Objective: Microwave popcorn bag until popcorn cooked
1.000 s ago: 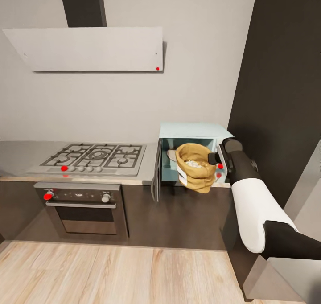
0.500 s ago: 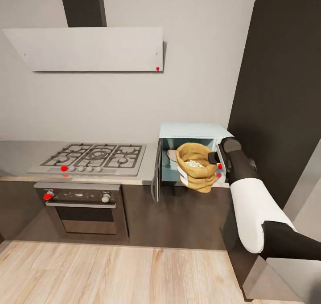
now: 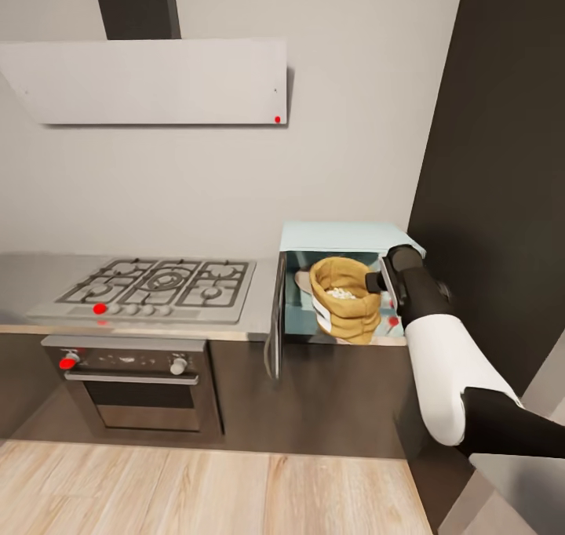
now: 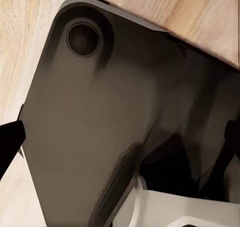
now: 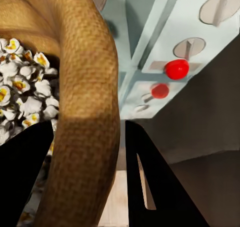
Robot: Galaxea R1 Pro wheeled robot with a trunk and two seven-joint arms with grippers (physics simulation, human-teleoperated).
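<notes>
Right of centre in the head view, the right gripper (image 3: 380,282) clenches the popcorn bag (image 3: 343,298) by its rim inside the open microwave (image 3: 345,235); popcorn (image 5: 22,94) fills it. The left gripper's (image 4: 122,137) fingers seem spread, though mostly out of frame.

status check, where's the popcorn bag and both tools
Right tool shut on popcorn bag rim, bag at open microwave mouth. Popcorn inside bag. Left tool: state unclear. Door swung wide, nothing blocking.
</notes>
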